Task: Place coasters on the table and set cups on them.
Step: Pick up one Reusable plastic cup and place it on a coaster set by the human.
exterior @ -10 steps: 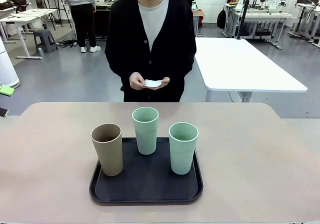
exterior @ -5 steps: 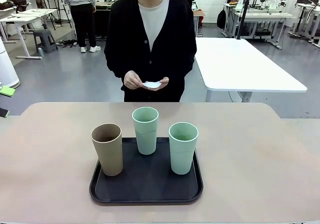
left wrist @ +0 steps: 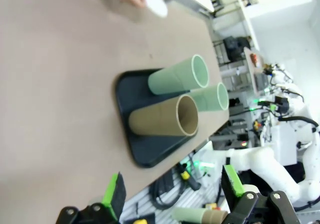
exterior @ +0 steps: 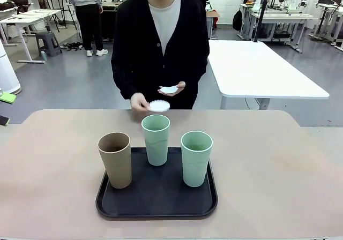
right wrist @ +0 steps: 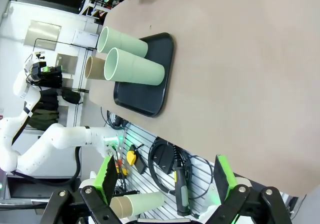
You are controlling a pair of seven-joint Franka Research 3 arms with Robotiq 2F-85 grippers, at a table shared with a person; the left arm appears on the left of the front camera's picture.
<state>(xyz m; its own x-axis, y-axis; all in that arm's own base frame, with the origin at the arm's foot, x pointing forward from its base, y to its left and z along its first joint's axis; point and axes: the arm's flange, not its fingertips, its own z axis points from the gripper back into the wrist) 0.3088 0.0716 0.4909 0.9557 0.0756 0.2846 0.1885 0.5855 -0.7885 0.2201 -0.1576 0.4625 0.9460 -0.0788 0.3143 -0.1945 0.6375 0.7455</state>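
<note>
**A:** How do your end effectors stand?

**B:** Both are released, with nothing between the fingers. My left end effector (left wrist: 174,189) and my right end effector (right wrist: 165,176) hang back off the near edge of the table (exterior: 278,159).

**A:** What lies closest ahead of them?

**B:** A black tray (exterior: 155,210), on the table between the two of them. All three cups stand upright on it. The tan-brown cup (exterior: 116,159) is nearest my left end effector. One mint green cup (exterior: 196,158) is nearest my right. The second mint green cup (exterior: 156,140) stands behind and between them, farther from both.

**A:** And the coasters?

**B:** They are farthest off, with the person across the table. One hand (exterior: 139,102) holds a scalloped coaster (exterior: 159,105) at the table's far edge, beyond the rear cup. I cannot tell whether it touches the table. The other hand (exterior: 177,87), higher up, holds the remaining coasters (exterior: 170,89). I cannot make out how many there are.
</note>
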